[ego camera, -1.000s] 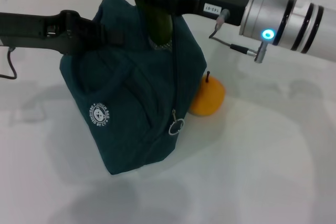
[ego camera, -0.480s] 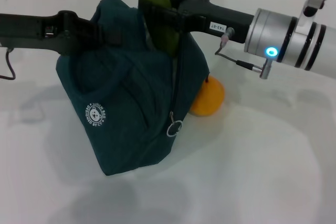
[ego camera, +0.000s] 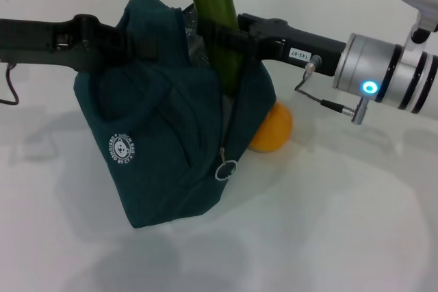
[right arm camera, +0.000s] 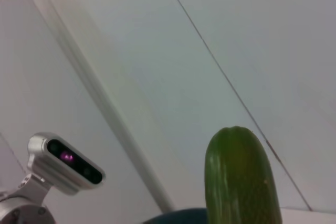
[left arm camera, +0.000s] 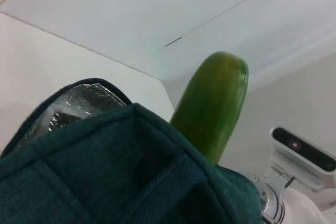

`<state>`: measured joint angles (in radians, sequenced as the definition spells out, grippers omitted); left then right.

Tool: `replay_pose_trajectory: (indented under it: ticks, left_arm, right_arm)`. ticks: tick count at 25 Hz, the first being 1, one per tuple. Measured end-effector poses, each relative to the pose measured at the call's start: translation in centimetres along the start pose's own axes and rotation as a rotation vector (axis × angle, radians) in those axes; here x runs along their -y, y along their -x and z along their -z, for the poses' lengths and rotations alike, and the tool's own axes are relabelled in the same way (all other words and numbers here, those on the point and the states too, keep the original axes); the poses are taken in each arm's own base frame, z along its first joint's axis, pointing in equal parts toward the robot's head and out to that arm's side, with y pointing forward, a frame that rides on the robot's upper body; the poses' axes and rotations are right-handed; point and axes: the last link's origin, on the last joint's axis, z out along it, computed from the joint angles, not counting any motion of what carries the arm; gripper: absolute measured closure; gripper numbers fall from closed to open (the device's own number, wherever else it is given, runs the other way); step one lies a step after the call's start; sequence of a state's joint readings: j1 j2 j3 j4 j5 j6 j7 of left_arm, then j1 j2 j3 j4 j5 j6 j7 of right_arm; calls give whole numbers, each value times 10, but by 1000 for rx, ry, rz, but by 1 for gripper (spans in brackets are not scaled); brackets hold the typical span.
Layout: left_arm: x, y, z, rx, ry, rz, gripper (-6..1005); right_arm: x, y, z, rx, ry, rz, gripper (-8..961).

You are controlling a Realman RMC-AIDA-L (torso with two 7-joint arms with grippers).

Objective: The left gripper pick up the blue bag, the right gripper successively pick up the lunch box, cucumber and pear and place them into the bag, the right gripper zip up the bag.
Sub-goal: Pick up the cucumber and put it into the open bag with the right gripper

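Head view: I've got the blue bag [ego camera: 171, 141] standing on the white table [ego camera: 342, 223], tilted a bit, logo [ego camera: 121, 149] facing me, ring zip-pull [ego camera: 225, 169] hanging on the front edge.

Left claw [ego camera: 140, 44] comes in from my left, level with the bag's top, clamped on the fabric at the upper rim. Bag mouth is open; silver lining [ego camera: 194, 39] is visible at the top.

Right claw [ego camera: 229, 37] comes in from my right, pinching the cucumber [ego camera: 217, 22] across its middle. The cucumber is near upright, leaning slightly, lower end down inside the bag mouth, upper end running out of the frame's top. The blue LED [ego camera: 370, 88] on the right arm's silver section is lit.

The pear [ego camera: 271, 128] is on the table just behind the bag's right side, touching or nearly touching the fabric; can't tell which. Part of it is hidden by the bag.

Lunch box isn't visible in any view.

Left wrist view: bag rim [left arm camera: 131, 171] close up, a patch of foil lining [left arm camera: 79, 103], and the cucumber's rounded tip [left arm camera: 215, 108] sticking up past the rim. The right wrist camera [left arm camera: 304, 150] shows behind it.

Right wrist view: the cucumber tip [right arm camera: 241, 182], a sliver of bag rim [right arm camera: 178, 216] below it, and a camera unit at the lower left. Own fingers aren't in the shot.
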<state>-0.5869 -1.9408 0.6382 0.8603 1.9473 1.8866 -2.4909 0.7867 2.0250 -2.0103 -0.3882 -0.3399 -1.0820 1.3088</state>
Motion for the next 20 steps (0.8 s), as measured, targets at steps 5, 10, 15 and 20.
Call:
replay_pose_trajectory:
  ticks: [5,10,15,20]
  left_arm:
    - [0,0,0,0,1,1,958]
    - [0,1,-1,-1,4,2,958]
    - [0,1,-1,-2,6,1,958]
    - [0,1,-1,-2,6,0,958]
  right_arm:
    - [-2,-7,3,-33,15,-27,362]
    - [-2,-10,12,-17,23,-61,361]
    - [-2,-9,22,22,31,-78,360]
    - [-3,-5,27,49,46,-72,359]
